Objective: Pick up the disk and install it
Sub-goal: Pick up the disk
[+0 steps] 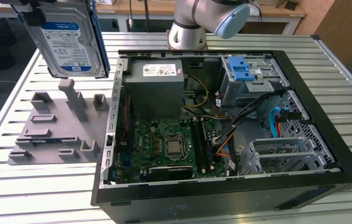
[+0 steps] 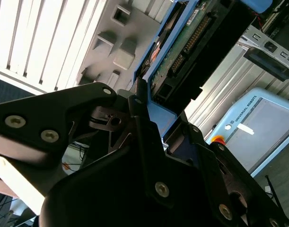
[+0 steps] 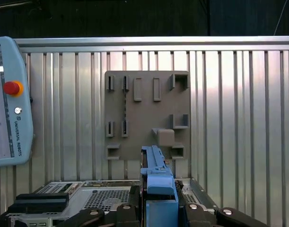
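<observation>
**1. STATUS**
My gripper (image 3: 159, 196) is closed on the disk (image 1: 70, 39). The fingers (image 2: 142, 127) clamp the blue carrier at one end, and I see no gap btw. pads and plastic in both wrist views. The disk hangs approx. upright with its label toward the exterior cam. It is raised clear above the grey fixture plate (image 1: 58, 126), to the exterior view's left of the open PC case (image 1: 226, 200). It touches neither the plate nor the slatted table (image 1: 39, 186).

**2. STEP IN HAND (judgement)**
Pick is complete, the disk is in transit, and install is not yet done. The probable target is the empty drive cage at the near right of the case. I can't read the bay opening itself from here.

**3. PROCEDURE NOTES**
- a. Hold clamp force const. The grip is on the plastic frame only, so a knock could pivot the drive.
- b. Pass over the plate's tall posts and the case wall w/ margin, and don't drag sideways.
- c. Align the carrier rails to the cage outside the case. Don't correct the angle inside the bay.
- d. Watch the cables (image 1: 269, 107) beside the cage, as loose loops may snag the carrier.
- e. Stay off the power supply box (image 1: 157, 88), which is across the case from the cage.
- f. The connector edge and bare PCB show in the second wrist view. Keep both away from metal.
</observation>
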